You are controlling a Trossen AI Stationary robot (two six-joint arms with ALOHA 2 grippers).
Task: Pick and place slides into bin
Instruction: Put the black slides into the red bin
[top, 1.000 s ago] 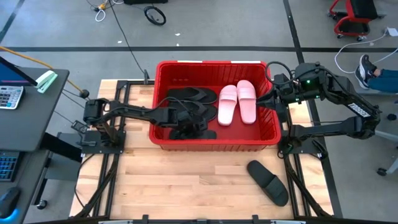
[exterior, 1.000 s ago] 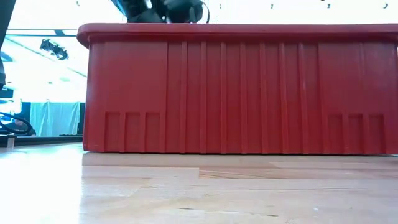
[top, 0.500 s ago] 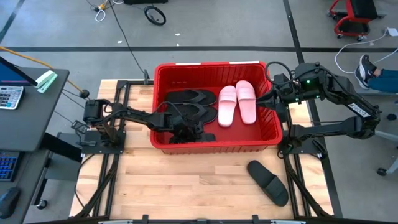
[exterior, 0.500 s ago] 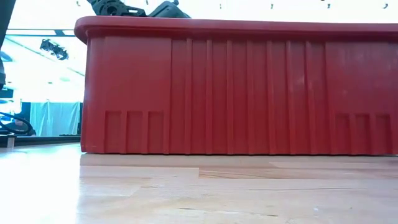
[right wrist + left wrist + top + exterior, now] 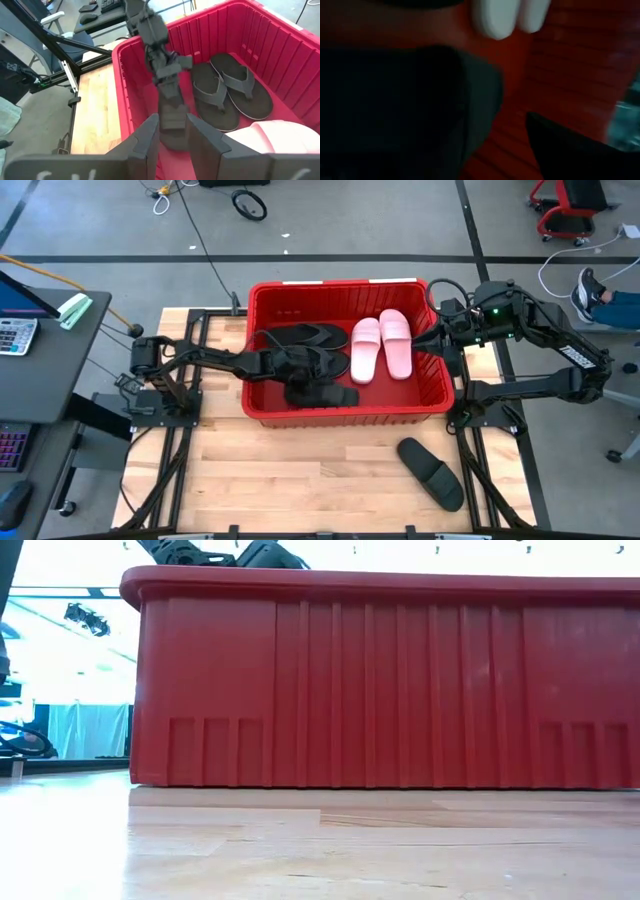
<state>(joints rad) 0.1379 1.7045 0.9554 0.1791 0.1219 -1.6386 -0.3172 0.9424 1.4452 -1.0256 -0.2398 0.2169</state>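
Observation:
The red bin (image 5: 340, 283) (image 5: 380, 690) holds two black flip-flops (image 5: 300, 335) (image 5: 240, 82), two pink slides (image 5: 380, 345) (image 5: 495, 17) and a black slide (image 5: 325, 393) (image 5: 173, 127) that lies flat on the floor by the near wall. My left gripper (image 5: 297, 378) (image 5: 169, 100) points down just over that slide's left end, its fingers apart. My right gripper (image 5: 432, 338) (image 5: 172, 140) waits open at the bin's right wall, with nothing between its fingers. Another black slide (image 5: 432, 472) lies sole down on the table, near the right front. My left gripper stands from above over the left end (image 5: 172, 112) of the black slide in the bin. That slide rests flat on the bin's floor. Whether a fingertip touches it, I cannot tell.
Bare wooden table (image 5: 300, 480) stretches in front of the bin. A desk with a calculator (image 5: 15, 335) stands off the left edge. A person's shoe (image 5: 590, 288) and a red chair base (image 5: 565, 205) show beyond the right arm.
My left gripper went down inside the bin with the black slide, then drew back a little toward the far edge. The slide, tilted under the fingers before, now lies flat by the near wall. The bin shifted slightly toward the near edge.

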